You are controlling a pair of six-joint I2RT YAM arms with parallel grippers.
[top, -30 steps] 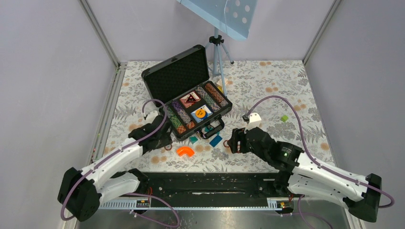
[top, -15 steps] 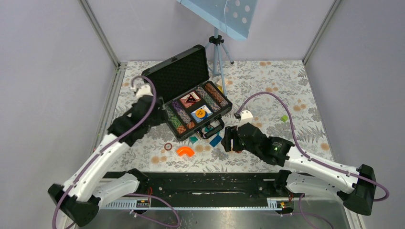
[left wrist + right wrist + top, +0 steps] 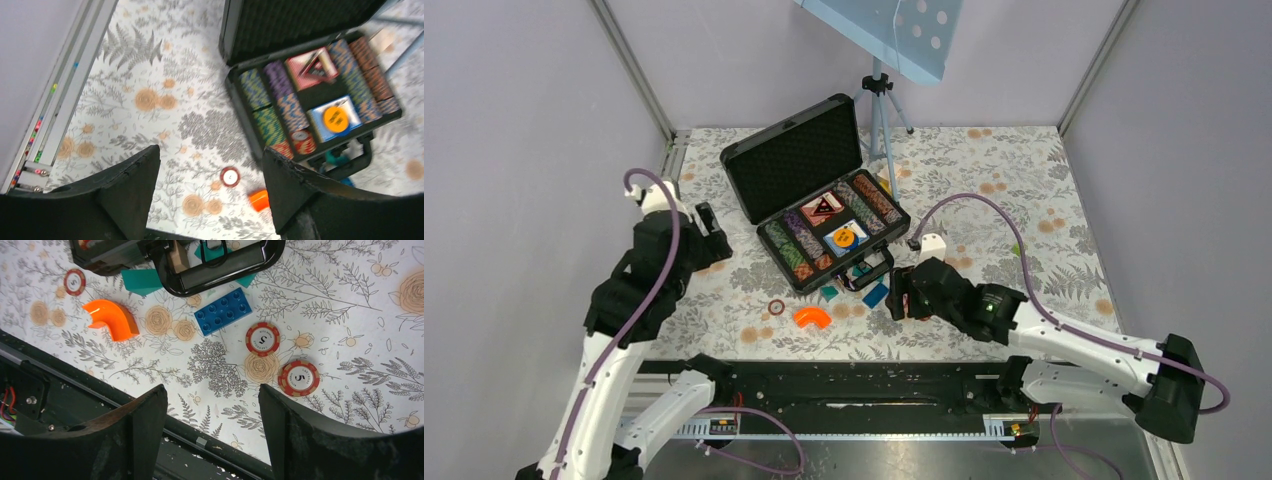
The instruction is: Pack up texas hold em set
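The black case [image 3: 796, 158] of the texas hold em set lies open, holding rows of striped chips [image 3: 790, 246], a red deck [image 3: 822, 207] and a blue deck [image 3: 846, 237]. One loose red chip [image 3: 776, 307] rests on the cloth in front of it, also seen as the chip [image 3: 230, 176] in the left wrist view. Two more red chips [image 3: 262, 338] [image 3: 299, 377] lie by the case handle [image 3: 220, 265]. My left gripper [image 3: 709, 240] hangs open and empty, left of the case. My right gripper [image 3: 902, 300] is open and empty just above those two chips.
An orange curved piece [image 3: 811, 318] lies near the front edge. A blue block [image 3: 223, 311] and a teal block [image 3: 141, 281] sit by the handle. A tripod [image 3: 879, 110] stands behind the case. A metal rail [image 3: 649, 250] runs along the left wall.
My left gripper opened, rose and swung back to the left of the case, leaving a red chip on the cloth. The right gripper edged left toward the handle.
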